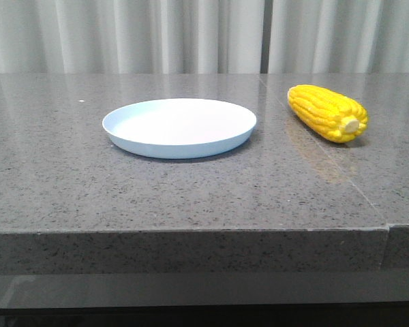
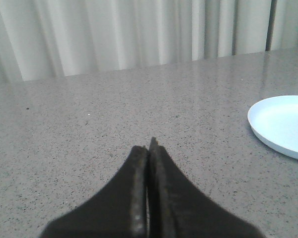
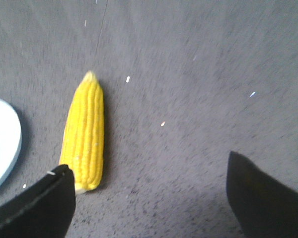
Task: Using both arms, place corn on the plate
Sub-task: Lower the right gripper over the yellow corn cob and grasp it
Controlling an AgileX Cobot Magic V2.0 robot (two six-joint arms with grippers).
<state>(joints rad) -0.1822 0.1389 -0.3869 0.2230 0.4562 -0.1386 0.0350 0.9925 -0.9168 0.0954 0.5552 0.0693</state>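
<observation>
The yellow corn [image 1: 327, 112] lies on the grey table to the right of the pale blue plate [image 1: 179, 127], its pale stub end toward me. Neither arm shows in the front view. In the right wrist view the corn [image 3: 84, 131] lies on the table just past one finger, and the plate's edge [image 3: 2, 141] shows beside it. My right gripper [image 3: 149, 171] is open wide and empty, above the table beside the corn. My left gripper [image 2: 150, 145] is shut and empty, high over bare table, with the plate [image 2: 283, 126] off to one side.
The grey speckled stone table [image 1: 88, 184] has its front edge close to me and a seam [image 1: 327, 163] running under the corn. Pale curtains [image 1: 191, 34] hang behind the table.
</observation>
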